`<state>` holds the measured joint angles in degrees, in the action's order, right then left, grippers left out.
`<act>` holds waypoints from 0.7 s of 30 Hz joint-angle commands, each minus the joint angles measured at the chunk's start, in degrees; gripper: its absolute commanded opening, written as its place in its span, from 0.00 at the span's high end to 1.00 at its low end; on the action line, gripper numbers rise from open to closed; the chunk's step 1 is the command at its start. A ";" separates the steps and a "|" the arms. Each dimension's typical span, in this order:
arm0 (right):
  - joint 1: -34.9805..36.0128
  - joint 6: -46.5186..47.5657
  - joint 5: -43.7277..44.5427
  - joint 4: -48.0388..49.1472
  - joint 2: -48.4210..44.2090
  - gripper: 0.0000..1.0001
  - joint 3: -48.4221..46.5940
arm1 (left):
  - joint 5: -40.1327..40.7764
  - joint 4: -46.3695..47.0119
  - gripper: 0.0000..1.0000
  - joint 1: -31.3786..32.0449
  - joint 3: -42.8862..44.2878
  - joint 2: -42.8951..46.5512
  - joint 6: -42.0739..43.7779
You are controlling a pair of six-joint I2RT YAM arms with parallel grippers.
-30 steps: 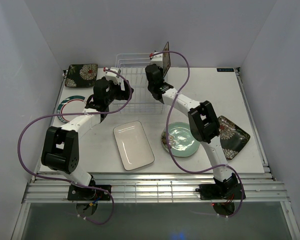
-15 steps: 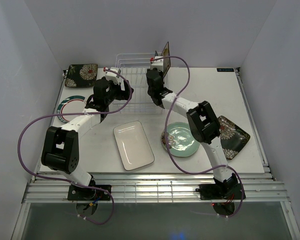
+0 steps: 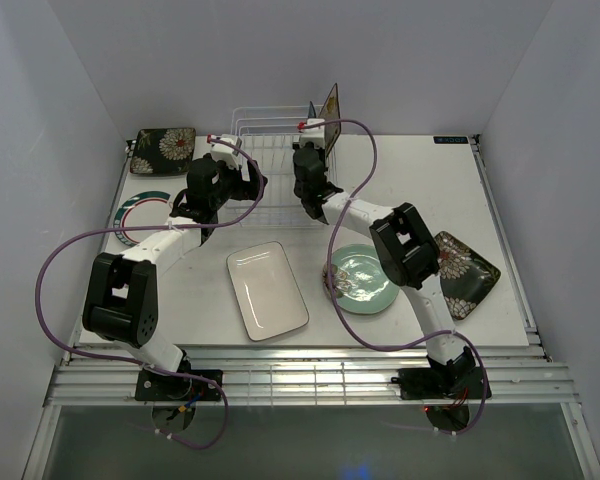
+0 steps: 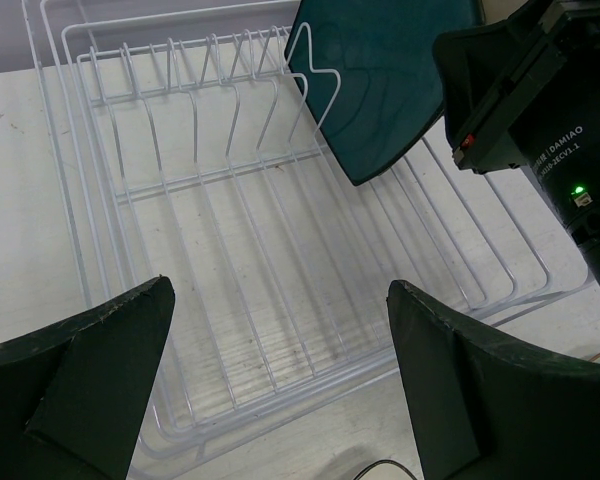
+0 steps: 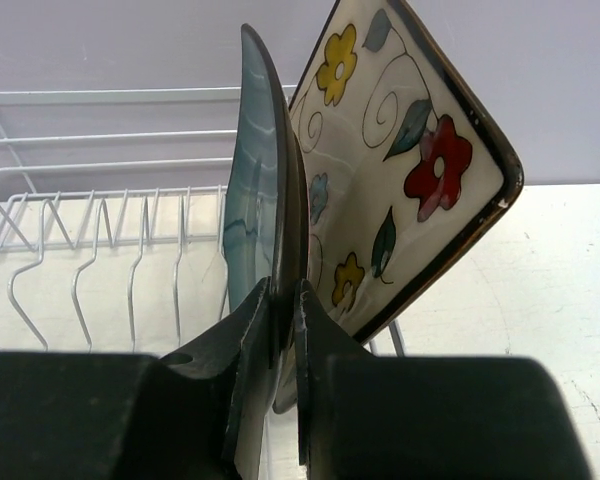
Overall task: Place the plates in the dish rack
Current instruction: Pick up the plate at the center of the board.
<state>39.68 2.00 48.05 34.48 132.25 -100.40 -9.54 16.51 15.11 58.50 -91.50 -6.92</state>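
The white wire dish rack point(image 3: 260, 165) stands at the back of the table, its prongs showing in the left wrist view point(image 4: 210, 210). A cream floral square plate point(image 3: 331, 102) stands on edge at the rack's right end point(image 5: 400, 160). My right gripper point(image 3: 312, 126) is shut on the teal square plate point(image 5: 263, 180), holding it upright just left of the cream plate, over the rack point(image 4: 380, 80). My left gripper point(image 4: 280, 380) is open and empty at the rack's front left edge point(image 3: 242, 182).
A dark floral plate point(image 3: 163, 150) lies back left, a round green-rimmed plate point(image 3: 138, 213) left, partly under my left arm. A white rectangular plate point(image 3: 267, 290) lies front centre, a mint-green round plate point(image 3: 365, 278) beside it, another dark floral plate point(image 3: 467, 272) right.
My right gripper has stayed nearly still with the teal plate, close beside the cream plate over the rack. The left arm has not moved.
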 commanded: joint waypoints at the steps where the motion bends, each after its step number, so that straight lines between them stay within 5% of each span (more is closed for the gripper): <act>1: 0.57 2.57 0.37 6.22 -0.06 0.92 -5.67 | -0.48 -0.43 0.02 -0.26 1.70 1.15 -0.03; 21: -1.10 2.40 -0.94 4.20 8.02 0.91 -17.36 | -0.22 -0.52 0.02 -0.35 1.79 0.71 0.15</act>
<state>38.74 5.04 48.93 31.62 139.26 -112.18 -9.52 16.51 15.11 58.50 -91.50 -6.92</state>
